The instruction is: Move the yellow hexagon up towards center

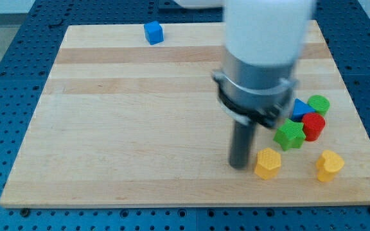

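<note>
The yellow hexagon lies near the view's bottom right on the wooden board. My tip rests on the board just to the hexagon's left, very close to it or touching. A second yellow block, heart-like in shape, lies further right. The arm's large white and grey body hangs over the view's upper middle right.
A green star, a red cylinder, a blue triangle and a green cylinder cluster above and right of the hexagon. A blue cube sits near the view's top edge. The board's bottom edge runs close below the hexagon.
</note>
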You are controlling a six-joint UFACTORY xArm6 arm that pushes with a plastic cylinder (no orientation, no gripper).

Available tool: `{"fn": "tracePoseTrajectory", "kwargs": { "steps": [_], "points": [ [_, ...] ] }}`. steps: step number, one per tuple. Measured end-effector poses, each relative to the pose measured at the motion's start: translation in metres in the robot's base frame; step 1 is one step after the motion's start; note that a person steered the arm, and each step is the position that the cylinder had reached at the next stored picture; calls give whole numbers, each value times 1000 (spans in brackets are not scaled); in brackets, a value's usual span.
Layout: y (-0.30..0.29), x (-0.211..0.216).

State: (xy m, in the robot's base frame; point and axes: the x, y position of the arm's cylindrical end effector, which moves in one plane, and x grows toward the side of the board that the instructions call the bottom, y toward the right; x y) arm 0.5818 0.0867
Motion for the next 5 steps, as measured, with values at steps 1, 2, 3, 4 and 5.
{"fn": "tracePoseTrajectory", "kwargs": {
  "steps": [1, 2, 3, 4, 5],
  "points": [
    [29, 36],
    [32, 37],
    [33, 37],
    [34, 37],
    [35, 37]
  ]
}}
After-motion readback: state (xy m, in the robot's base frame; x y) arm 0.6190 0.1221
